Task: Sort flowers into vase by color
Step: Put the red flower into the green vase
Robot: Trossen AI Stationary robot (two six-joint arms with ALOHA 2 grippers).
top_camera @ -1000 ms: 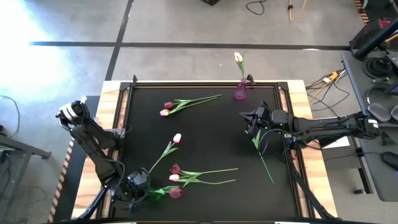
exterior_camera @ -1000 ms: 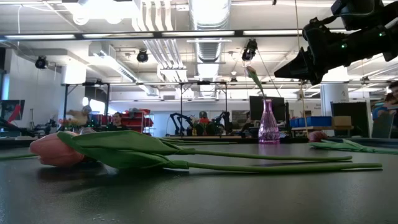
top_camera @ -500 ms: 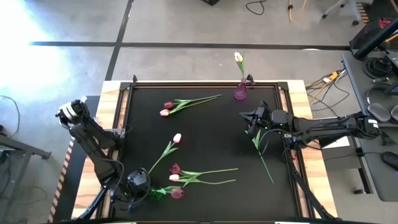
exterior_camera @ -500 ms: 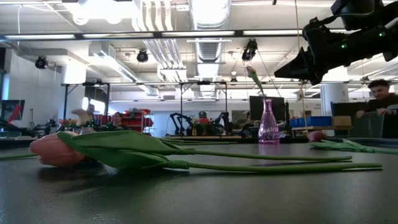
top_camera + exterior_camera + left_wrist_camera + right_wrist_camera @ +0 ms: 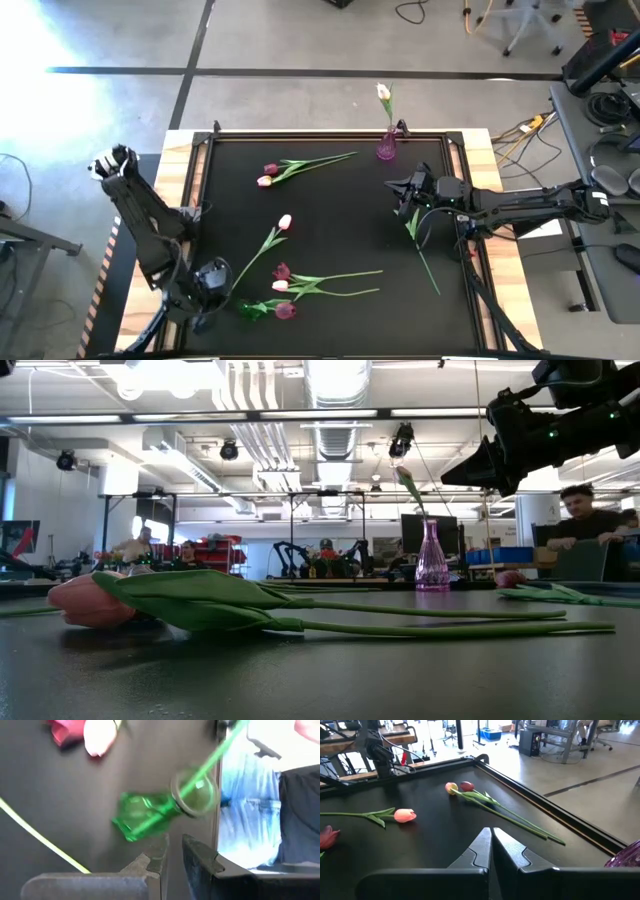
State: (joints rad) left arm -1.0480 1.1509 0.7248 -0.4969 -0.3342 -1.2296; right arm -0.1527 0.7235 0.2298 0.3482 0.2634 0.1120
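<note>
A green vase (image 5: 248, 310) stands upright near the near-left corner, with a tulip stem (image 5: 210, 762) through its mouth and a magenta head (image 5: 284, 311) beside it. My left gripper (image 5: 175, 852) stands narrowly open just left of it, touching nothing. A purple vase (image 5: 386, 148) stands upright at the far edge and holds a pale tulip (image 5: 383, 92). Loose tulips lie on the mat: a pair (image 5: 266, 175) toward the far side, a pink one (image 5: 285, 222) in the middle, and a pair (image 5: 282, 278) near the front. My right gripper (image 5: 491, 842) is shut and raised above a leafy stem (image 5: 425, 250).
A raised black rim (image 5: 300, 134) frames the dark mat, with wooden table edges outside it. In the low view a pink tulip (image 5: 90, 605) lies close to the camera. People sit at desks in the room beyond. Bare mat lies between the flower groups.
My left gripper has drawn back from the green vase toward the table's left and far side, and its arm has swung with it. The vase stands where it was. My right arm has kept still.
</note>
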